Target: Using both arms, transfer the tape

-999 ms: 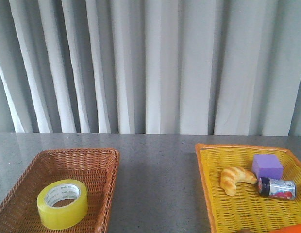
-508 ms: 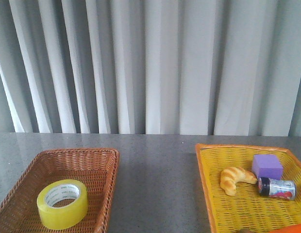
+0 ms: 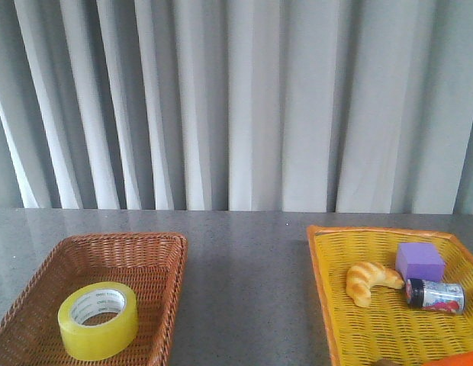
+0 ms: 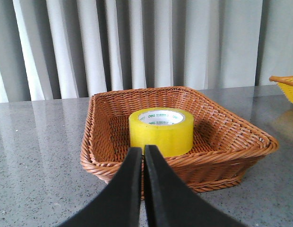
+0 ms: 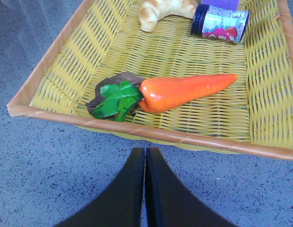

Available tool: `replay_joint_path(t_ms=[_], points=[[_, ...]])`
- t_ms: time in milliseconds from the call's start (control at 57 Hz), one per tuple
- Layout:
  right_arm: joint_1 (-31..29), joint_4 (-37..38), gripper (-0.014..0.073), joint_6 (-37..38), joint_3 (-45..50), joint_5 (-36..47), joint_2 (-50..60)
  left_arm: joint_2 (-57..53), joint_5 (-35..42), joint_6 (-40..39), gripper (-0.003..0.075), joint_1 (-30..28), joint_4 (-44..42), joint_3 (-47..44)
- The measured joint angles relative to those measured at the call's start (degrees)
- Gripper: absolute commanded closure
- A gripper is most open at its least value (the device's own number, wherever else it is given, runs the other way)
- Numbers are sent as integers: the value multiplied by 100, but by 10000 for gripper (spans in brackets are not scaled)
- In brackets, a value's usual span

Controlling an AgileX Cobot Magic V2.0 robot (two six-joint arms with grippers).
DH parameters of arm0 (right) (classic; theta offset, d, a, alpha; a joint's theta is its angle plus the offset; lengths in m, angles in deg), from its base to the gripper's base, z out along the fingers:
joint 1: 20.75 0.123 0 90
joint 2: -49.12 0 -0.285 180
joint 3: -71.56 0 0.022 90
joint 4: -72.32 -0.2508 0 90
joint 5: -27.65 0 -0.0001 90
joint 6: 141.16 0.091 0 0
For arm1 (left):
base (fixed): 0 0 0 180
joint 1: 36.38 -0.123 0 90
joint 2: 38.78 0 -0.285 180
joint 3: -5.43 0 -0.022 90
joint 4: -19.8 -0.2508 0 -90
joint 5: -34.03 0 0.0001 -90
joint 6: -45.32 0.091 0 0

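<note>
Over at about 8 o'clock on the grey stone table (image 3: 244,305), inside the brown woven wicker basket (image 3: 156,252), sits the wide yellow translucent roll of packing tape (image 3: 98,320) with the white core. It lies flat, hole facing up, so its axis is vertical. From the left wrist cam, the left black gripper (image 4: 142,153) has its fingers pressed together, nothing in them, and the tape (image 4: 160,131) is dead ahead at 12 o'clock, just past the basket's near rim. So I'd say the left arm is clearly nearer.

The right black gripper (image 5: 145,153) is pinched closed too, empty, parked just outside the yellow woven tray (image 5: 137,132).

Count: one tape, two baskets. In the yellow one: one orange plastic carrot (image 5: 184,92), one golden croissant (image 3: 370,282), one purple block (image 3: 419,261), one small dark-capped jar (image 3: 435,295).
</note>
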State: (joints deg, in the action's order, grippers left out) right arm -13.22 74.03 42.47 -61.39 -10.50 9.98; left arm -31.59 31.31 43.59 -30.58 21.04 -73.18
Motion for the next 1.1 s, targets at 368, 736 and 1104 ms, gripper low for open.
replay_joint_path(t_ms=[368,736,1104], points=[[0,0,601,4,0,0,0,0,0,-7,727,0,0,0],[-299,126,601,16,519,649,840,0,0,-7,727,0,0,0],[-1022,35,601,34,2881,2803,3042,0,0,-7,727,0,0,0]])
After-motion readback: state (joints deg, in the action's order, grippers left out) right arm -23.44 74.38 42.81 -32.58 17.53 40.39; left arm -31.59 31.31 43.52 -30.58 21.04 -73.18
